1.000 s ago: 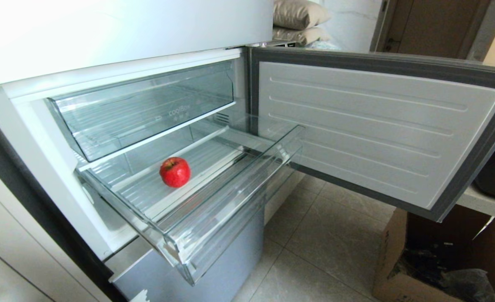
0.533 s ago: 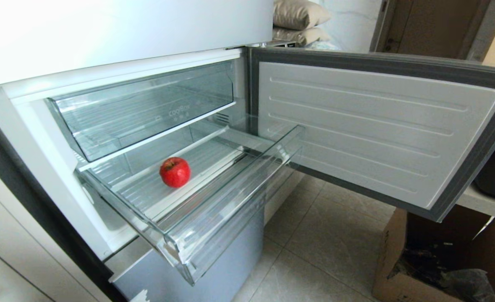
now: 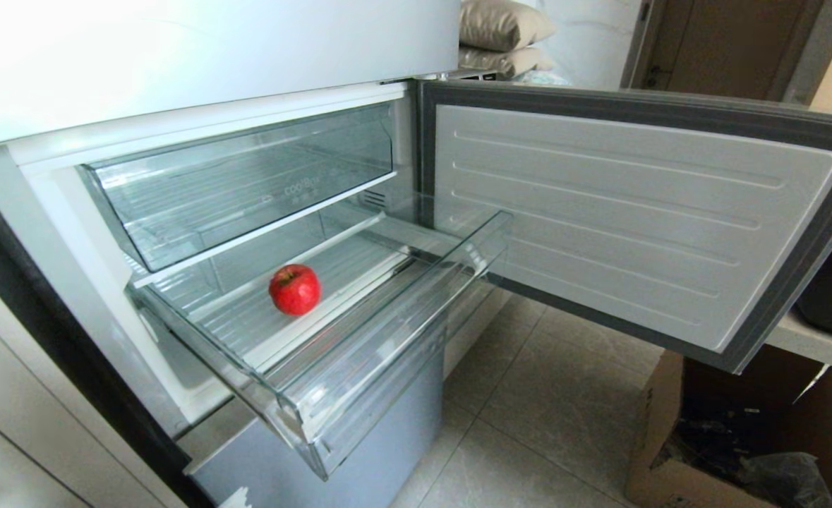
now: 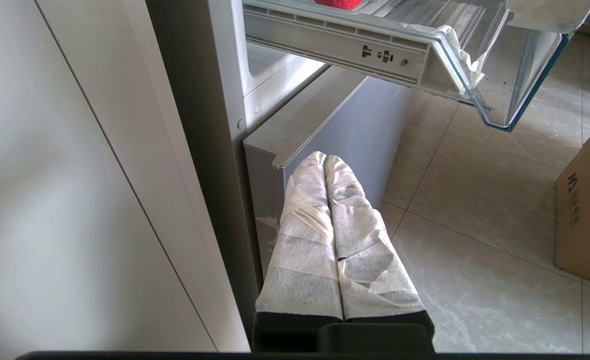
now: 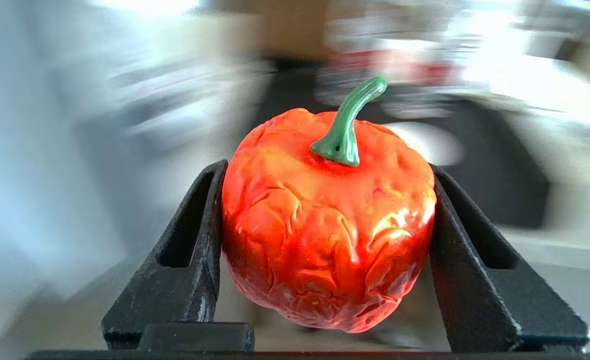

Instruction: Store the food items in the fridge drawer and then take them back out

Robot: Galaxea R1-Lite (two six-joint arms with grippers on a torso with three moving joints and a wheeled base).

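A glossy red apple (image 3: 294, 289) sits on the ribbed floor of the clear plastic fridge drawer (image 3: 359, 367), which is pulled out, with torn white tape on its front corner. A wrinkled, shiny red pepper (image 5: 327, 220) with a curved green stem is clamped between the right gripper (image 5: 327, 250)'s black jaws; its surroundings are blurred. The left gripper (image 4: 325, 162), wrapped in white tape, hangs pressed shut below the drawer, by the grey fridge base (image 4: 335, 115).

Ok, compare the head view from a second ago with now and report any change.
Nothing visibly changed. The red apple lies in the same spot in the pulled-out fridge drawer, the fridge door is as wide open, and neither end effector has entered that view.
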